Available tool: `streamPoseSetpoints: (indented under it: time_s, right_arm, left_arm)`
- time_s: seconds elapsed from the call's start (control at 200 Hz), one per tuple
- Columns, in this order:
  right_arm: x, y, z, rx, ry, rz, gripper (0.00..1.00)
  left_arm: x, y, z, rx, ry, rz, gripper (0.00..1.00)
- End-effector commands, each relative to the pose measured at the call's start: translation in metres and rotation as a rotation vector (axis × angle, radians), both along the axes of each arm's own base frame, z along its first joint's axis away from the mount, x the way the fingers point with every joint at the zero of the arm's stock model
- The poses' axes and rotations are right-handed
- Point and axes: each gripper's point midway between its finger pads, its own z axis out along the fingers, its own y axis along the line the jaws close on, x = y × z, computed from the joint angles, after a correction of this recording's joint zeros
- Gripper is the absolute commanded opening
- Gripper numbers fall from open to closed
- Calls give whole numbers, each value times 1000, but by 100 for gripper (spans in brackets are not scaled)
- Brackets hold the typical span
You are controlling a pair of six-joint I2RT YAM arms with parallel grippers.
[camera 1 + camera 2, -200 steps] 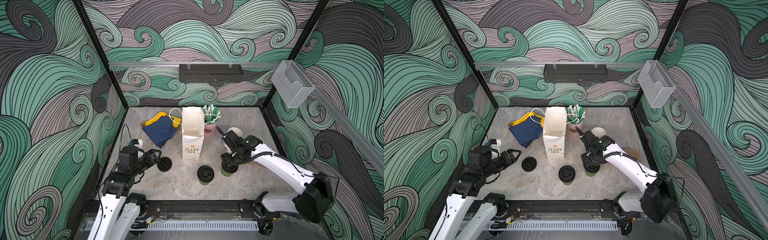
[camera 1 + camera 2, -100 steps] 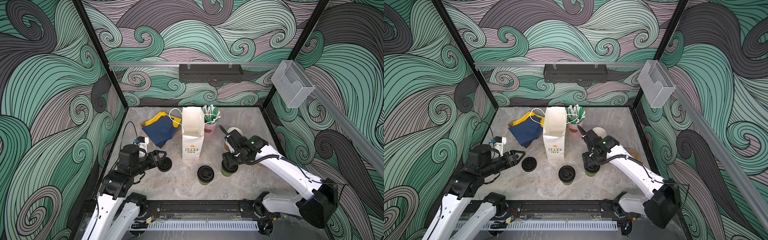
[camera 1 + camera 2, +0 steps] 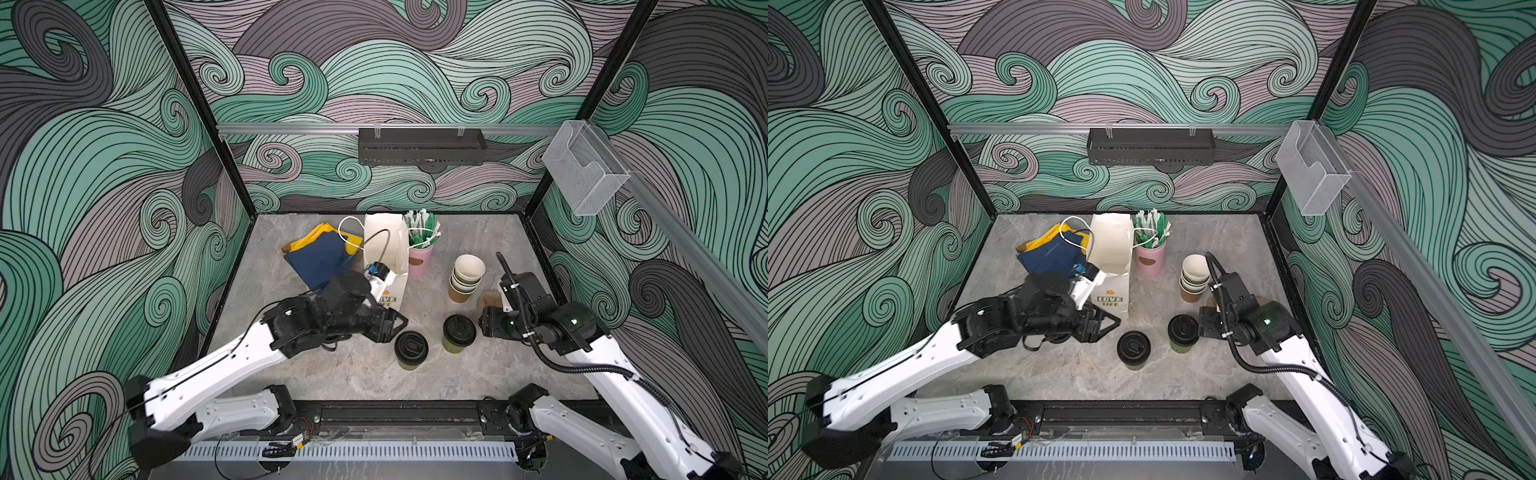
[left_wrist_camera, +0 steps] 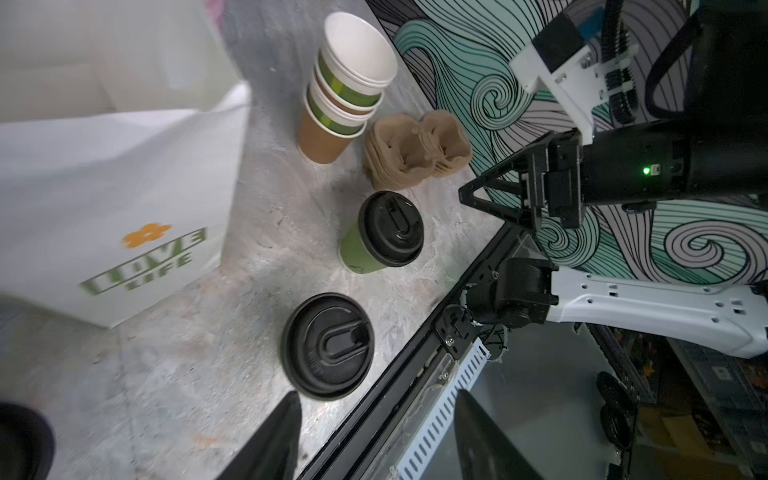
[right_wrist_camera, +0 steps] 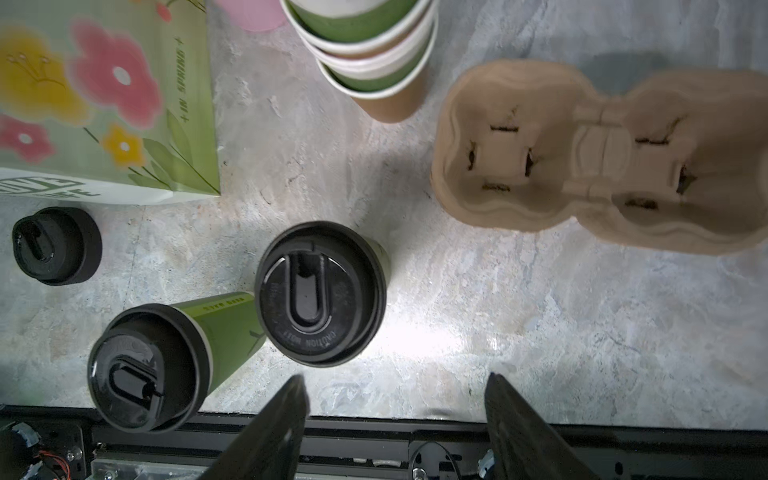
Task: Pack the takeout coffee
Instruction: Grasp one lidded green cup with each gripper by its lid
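**Change.** My left arm has swung in from the left edge of the counter [image 3: 332, 374] to the middle. The left fingers [image 3: 395, 328] now hang just beside the left lidded cup [image 3: 410, 349]. They stand apart and hold nothing, as the left wrist view confirms. My right arm has drawn back. A second ago it stood over the right lidded cup [image 3: 458, 332]; now the right fingers [image 3: 484, 323] sit beside that cup, spread and empty.

**Task items.** Both cups stand upright on the front middle of the counter, each with its lid on, close together but not touching.

**Finding.** I judge the lidding done and the packing not yet begun: neither cup is in the bag or the carrier.

**Room.** Swirl-patterned walls [image 3: 124, 166] enclose three sides. A black rack [image 3: 422, 145] hangs on the rear wall and a clear holder [image 3: 582, 174] on the right rail.

**Surface.** The counter is grey and stone-patterned, and bare at the front.
- The white paper bag [image 3: 390, 232] stands open behind the cups.
- Folded navy and yellow cloths [image 3: 320, 257] lie to its left.
- The pulp carrier [image 5: 582, 166] lies empty near the right cup.
- The stack of lidless cups [image 3: 465, 278] stands next to it.
- A pink holder of stirrers [image 3: 419, 262] is beside the bag.
- A loose black lid rests in front of the bag.
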Motion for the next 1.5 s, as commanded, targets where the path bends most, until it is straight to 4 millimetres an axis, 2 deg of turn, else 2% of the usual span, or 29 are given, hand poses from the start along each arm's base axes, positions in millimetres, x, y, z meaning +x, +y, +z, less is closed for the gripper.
streamPoseSetpoints:
  time_s: [0.0, 0.095, 0.105, 0.13, 0.23, 0.405, 0.58, 0.695, 1.0, 1.496]
  right_arm:
    - [-13, 0, -8, 74, 32, -77, 66]
    - [-19, 3, -14, 106, 39, -74, 63]
    - [-20, 3, -14, 110, 39, -75, 62]
    - [-21, 3, -16, 111, 42, -76, 61]
    - [-23, 2, -18, 116, 34, -77, 55]
    - [-19, 6, -22, 136, 19, -65, 49]
    - [-15, 8, -37, 138, 53, -50, 52]
    - [-11, 19, -40, 233, 52, -36, 51]
    - [-6, 31, -46, 328, 77, 1, 51]
    - [-6, 34, -62, 346, 131, 4, 37]
  left_arm:
    - [9, -47, -1, -22, -16, -19, 59]
    - [16, -75, -14, -14, 38, -9, 55]
    - [18, -80, -23, 6, 52, -6, 54]
    - [22, -85, -31, 23, 66, 3, 53]
    - [31, -102, -48, 54, 103, 26, 50]
    - [38, -121, -71, 112, 146, 31, 47]
    - [47, -129, -96, 177, 163, 33, 42]
    - [52, -132, -105, 194, 193, 38, 36]
    - [57, -128, -124, 237, 236, 51, 36]
    - [56, -138, -134, 227, 268, 22, 36]
